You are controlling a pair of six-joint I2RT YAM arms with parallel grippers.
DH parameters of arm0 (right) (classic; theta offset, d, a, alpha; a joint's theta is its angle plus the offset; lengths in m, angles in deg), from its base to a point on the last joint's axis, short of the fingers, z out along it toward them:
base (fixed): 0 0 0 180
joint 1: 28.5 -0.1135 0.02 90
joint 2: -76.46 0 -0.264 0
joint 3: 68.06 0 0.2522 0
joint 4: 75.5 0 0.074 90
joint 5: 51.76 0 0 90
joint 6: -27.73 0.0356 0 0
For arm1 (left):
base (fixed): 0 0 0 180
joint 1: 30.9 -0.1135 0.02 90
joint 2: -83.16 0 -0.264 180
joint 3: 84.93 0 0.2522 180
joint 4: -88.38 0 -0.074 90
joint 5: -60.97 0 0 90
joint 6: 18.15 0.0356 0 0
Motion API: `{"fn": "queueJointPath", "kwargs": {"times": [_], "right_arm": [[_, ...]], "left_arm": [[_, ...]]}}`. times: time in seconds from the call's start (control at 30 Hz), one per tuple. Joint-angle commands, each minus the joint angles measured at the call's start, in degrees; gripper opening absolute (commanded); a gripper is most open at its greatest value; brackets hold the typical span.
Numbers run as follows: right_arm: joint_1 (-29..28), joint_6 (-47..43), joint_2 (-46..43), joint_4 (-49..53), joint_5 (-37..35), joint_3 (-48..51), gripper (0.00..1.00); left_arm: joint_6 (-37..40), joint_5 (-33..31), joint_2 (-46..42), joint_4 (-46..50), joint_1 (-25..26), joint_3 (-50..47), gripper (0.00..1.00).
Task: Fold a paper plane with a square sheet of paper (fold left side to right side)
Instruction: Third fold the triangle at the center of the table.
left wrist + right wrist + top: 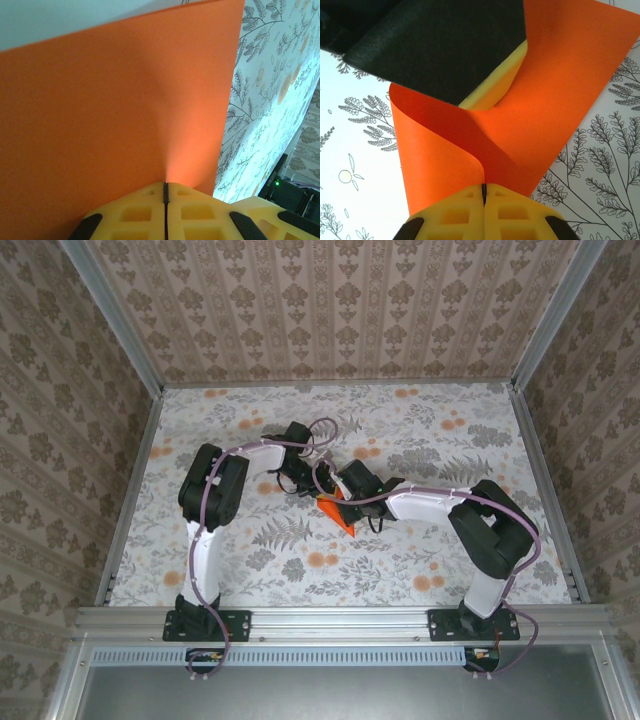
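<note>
Both jaws pinched tight on thin bright orange square sheet of paper (570,75): left gripper (165,186) at one edge, right gripper (483,187) at a curled fold. Sheet mid-table, seemingly lifted off floral tablecloth (400,550).

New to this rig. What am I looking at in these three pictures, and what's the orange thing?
Two robot arms are bolted at the near edge of a table with a flower-print surface. The wide picture comes from a fixed camera above and behind the arms. The other two come from a camera on each wrist, looking along that arm's own yellow fingers. The orange thing is an orange sheet of thin paper, meant to be folded into a paper plane. The left gripper and the right gripper are both shut on it, near the middle of the table. In the right wrist picture the paper is curled over rather than flat.
</note>
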Motion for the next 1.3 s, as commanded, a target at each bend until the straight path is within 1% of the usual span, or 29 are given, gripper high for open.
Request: {"fn": "queueJointPath", "kwargs": {"times": [0.0, 0.4, 1.07, 1.27], "right_arm": [[0.3, 1.29, 1.42, 1.83, -2.12, -1.43, 0.0], [0.3, 1.81, 1.84, 2.02, -3.28, -1.78, 0.0], [0.31, 1.86, 2.91, 2.15, -2.4, -2.09, 0.0], [0.3, 2.22, 3.63, 2.69, -1.54, -1.36, 0.0]], "left_arm": [[1.03, -3.49, 2.6, 1.85, 0.41, -1.4, 0.08], [0.89, -3.45, 2.69, 1.77, 0.41, -1.36, 0.07], [0.94, -3.28, 2.6, 1.76, 0.5, -1.27, 0.08], [1.01, -3.26, 2.07, 1.76, 0.5, -1.23, 0.09]]}}
